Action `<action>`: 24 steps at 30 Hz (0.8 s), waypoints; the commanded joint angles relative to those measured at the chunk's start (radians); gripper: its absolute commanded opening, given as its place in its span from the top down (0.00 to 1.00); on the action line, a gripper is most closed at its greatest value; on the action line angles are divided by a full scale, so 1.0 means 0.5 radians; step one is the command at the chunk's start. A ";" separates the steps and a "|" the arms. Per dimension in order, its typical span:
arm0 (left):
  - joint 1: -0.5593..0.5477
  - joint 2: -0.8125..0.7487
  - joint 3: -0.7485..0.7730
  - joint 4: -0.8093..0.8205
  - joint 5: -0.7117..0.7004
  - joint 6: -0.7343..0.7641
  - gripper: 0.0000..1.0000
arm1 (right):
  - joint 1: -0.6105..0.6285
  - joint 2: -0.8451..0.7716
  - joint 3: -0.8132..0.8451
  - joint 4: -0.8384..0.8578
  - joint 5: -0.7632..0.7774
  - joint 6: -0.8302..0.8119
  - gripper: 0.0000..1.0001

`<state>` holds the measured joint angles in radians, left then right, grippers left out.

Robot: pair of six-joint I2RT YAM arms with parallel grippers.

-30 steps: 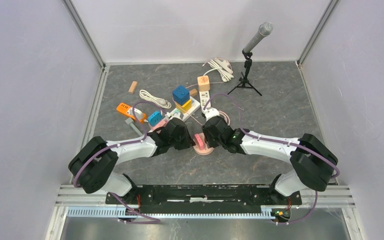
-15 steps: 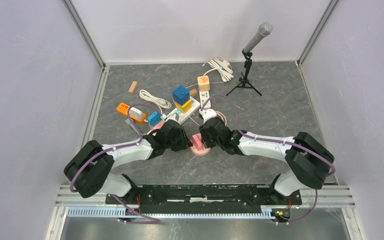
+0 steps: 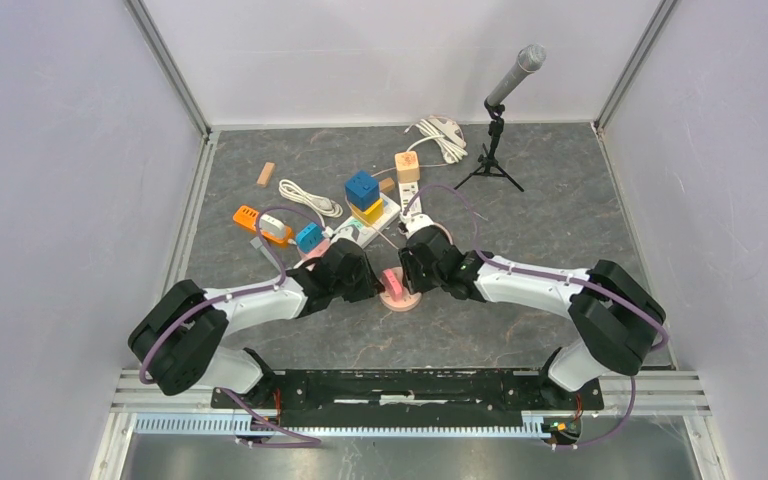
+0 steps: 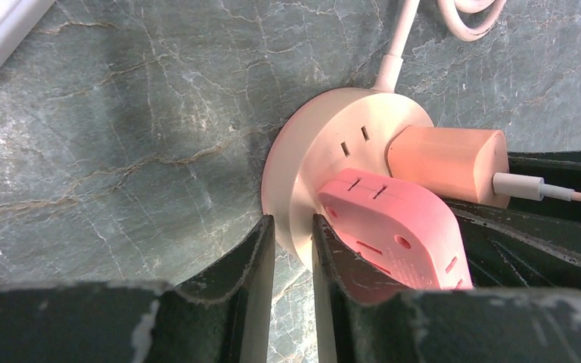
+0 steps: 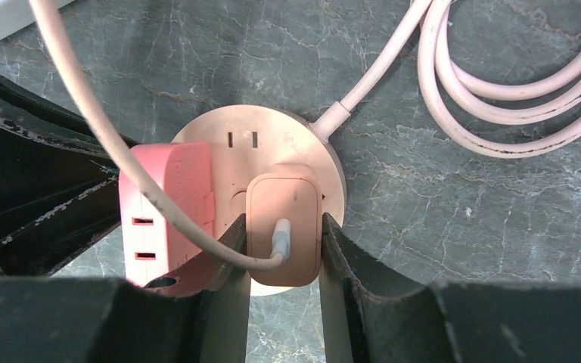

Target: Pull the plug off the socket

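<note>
Right gripper [image 5: 283, 234] pinches the peach plug [image 5: 287, 198] between its fingers. Left gripper [image 4: 293, 227] clamps the rim of the round socket [image 4: 333, 128]. Best pull looks straight along the pins, no twisting, left bracing hard. Pink adapter [image 5: 168, 204] crowds the right gripper's left finger. Grey marbled table [image 5: 461, 212], pale walls [image 3: 60, 150] close around.

Overhead, socket [image 3: 401, 299] mostly hidden; coiled cord [image 5: 431, 76] cut off at edge in right wrist view.
</note>
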<state>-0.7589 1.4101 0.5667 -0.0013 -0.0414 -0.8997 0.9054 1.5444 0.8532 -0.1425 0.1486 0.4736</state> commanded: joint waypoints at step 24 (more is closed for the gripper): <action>-0.050 0.271 -0.191 -0.543 -0.202 0.045 0.72 | 0.030 -0.271 -0.307 0.816 -0.232 0.038 1.00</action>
<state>-0.7723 1.4273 0.5648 0.0292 -0.0509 -0.9047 0.9291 1.4693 0.6956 0.0719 0.2150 0.4103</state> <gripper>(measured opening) 0.291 0.375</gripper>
